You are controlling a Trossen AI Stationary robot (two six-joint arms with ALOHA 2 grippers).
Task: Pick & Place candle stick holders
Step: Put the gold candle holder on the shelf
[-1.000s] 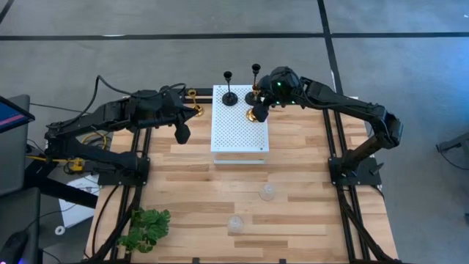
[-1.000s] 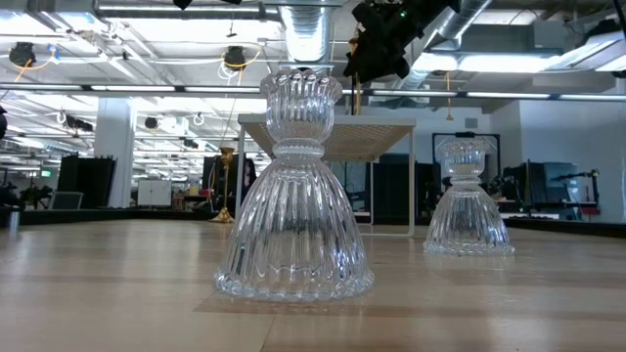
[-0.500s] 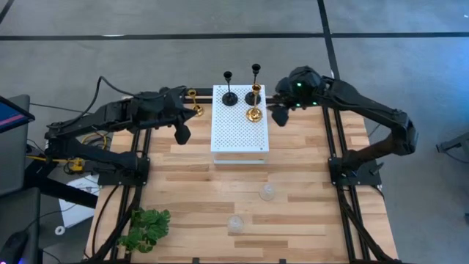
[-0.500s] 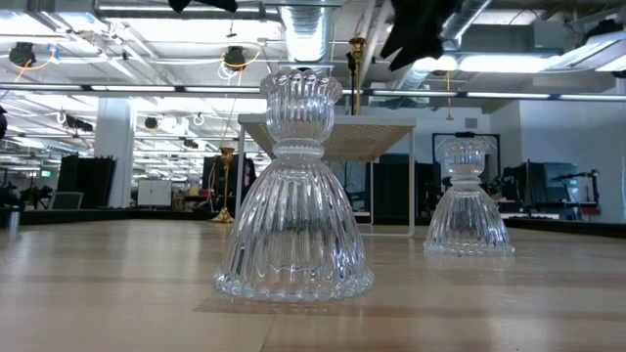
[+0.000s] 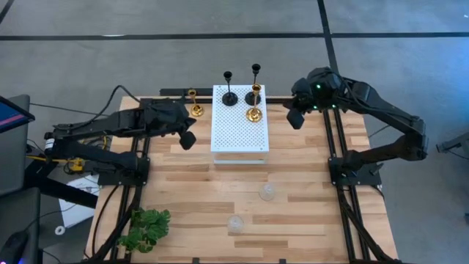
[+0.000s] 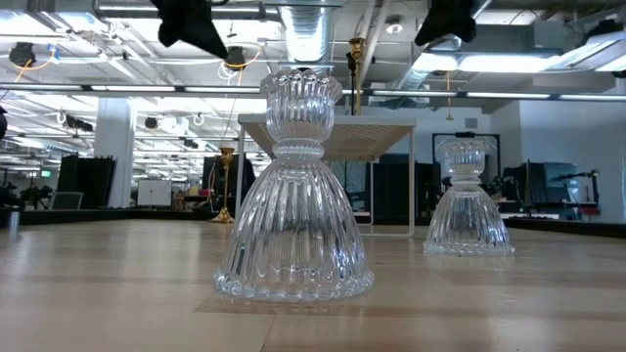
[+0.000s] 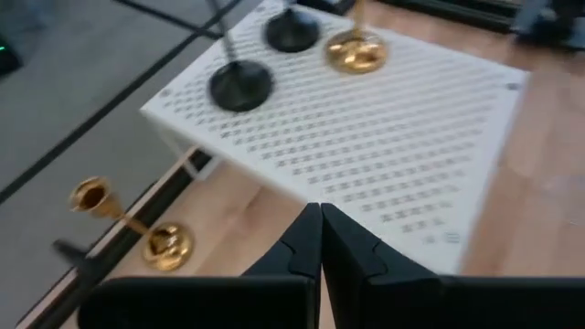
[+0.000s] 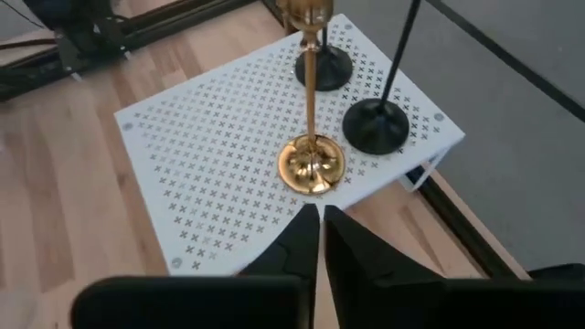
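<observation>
On the white perforated board [image 5: 239,128] stand two tall black candle stick holders [image 5: 229,89] [image 5: 255,79] and one gold one [image 8: 311,164], each on its round base. A second gold holder [image 7: 137,228] stands on the table left of the board. Two clear glass holders [image 6: 293,196] [image 6: 469,200] sit on the wood nearer the front. My right gripper [image 8: 320,215] hovers shut, off the board's right far corner, apart from the gold holder. My left gripper [image 7: 320,219] hangs shut, above the table left of the board.
A green leafy plant [image 5: 145,229] lies at the table's near left corner. Black frame rails [image 5: 333,147] run along the table's sides. Bare wood lies between the board and the glass holders.
My right gripper has let go of the gold holder, which now stands upright on the board. It has drawn back toward the table's right edge and upward, and its fingers have closed. My left gripper has come down and a little toward the board.
</observation>
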